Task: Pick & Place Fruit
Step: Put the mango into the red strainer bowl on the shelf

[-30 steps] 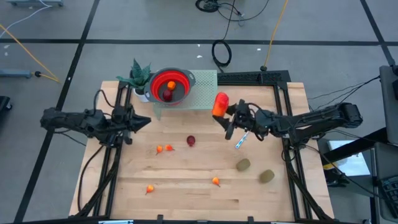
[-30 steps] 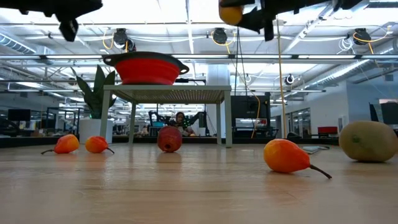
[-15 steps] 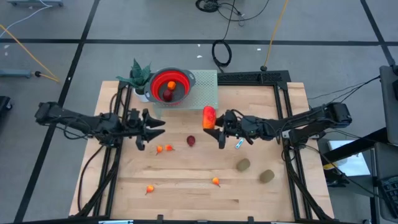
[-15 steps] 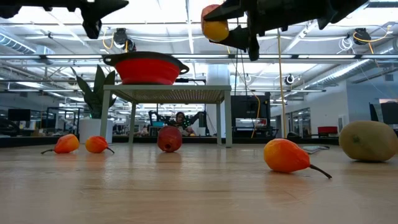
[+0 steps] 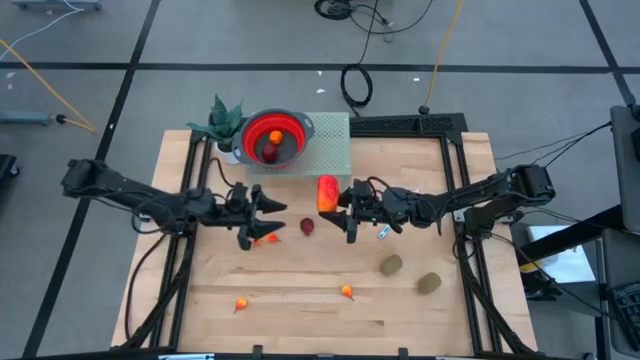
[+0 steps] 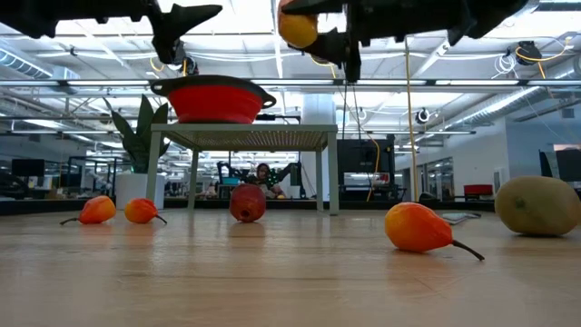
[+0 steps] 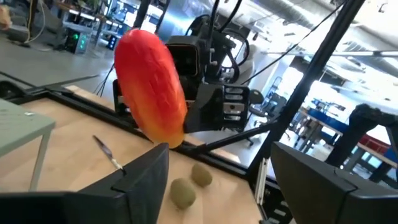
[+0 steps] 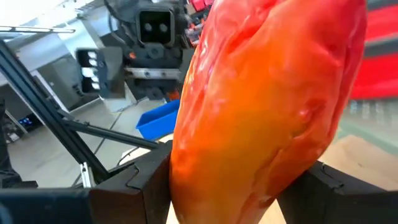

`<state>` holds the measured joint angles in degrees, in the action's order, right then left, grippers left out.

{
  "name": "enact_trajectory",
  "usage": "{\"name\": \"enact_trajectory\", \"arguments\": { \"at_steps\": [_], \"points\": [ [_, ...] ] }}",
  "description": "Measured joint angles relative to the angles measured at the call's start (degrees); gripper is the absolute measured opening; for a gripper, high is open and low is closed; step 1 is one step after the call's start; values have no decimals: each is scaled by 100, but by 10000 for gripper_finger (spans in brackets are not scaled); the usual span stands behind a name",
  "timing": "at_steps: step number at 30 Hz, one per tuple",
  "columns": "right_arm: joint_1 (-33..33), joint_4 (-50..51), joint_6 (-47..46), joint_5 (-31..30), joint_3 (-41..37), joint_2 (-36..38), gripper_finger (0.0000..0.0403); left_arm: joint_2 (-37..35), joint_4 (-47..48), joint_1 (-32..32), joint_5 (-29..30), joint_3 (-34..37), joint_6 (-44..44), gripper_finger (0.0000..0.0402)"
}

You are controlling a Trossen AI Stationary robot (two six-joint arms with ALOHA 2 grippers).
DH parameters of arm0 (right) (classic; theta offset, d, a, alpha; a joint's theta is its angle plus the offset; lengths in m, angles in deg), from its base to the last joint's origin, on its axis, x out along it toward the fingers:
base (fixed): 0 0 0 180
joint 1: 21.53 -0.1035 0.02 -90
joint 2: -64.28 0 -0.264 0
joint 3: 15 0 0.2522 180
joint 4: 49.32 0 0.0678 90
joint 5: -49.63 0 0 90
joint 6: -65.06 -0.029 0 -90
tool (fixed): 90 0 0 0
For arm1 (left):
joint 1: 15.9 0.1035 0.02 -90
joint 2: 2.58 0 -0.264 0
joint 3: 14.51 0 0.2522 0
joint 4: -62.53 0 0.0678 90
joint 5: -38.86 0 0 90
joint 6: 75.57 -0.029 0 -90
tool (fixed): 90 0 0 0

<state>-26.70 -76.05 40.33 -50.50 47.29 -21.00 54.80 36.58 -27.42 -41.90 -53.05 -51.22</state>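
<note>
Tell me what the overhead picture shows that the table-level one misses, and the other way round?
Only the high view shows the fruit inside the red bowl, the two brownish-green ovals together, the blue-and-white stick, and both arms whole. Only the low view shows the bowl raised on a small stand, with the room and a person behind. Both show the right gripper carrying the big red-orange fruit in the air, the left gripper open opposite, a dark red fruit and small orange pieces on the table.

Red-orange oval fruit (image 5: 327, 192); red bowl (image 5: 273, 139), grey rim.
</note>
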Motion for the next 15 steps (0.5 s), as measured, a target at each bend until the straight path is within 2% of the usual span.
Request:
{"name": "enact_trajectory", "arguments": {
  "at_steps": [3, 9, 15],
  "points": [
    [-29, 6, 162, 19, 80, 0, 218, 303, -243, 20, 19, -59, -1, 284],
    [-92, 38, 295, 201, 186, 4, 218, 1012, -170, 226, -254, -790, -196, 285],
    [-265, 97, 336, 295, 186, 2, 218, 1461, 724, 506, -497, -1627, -550, 285]
  ]
}}
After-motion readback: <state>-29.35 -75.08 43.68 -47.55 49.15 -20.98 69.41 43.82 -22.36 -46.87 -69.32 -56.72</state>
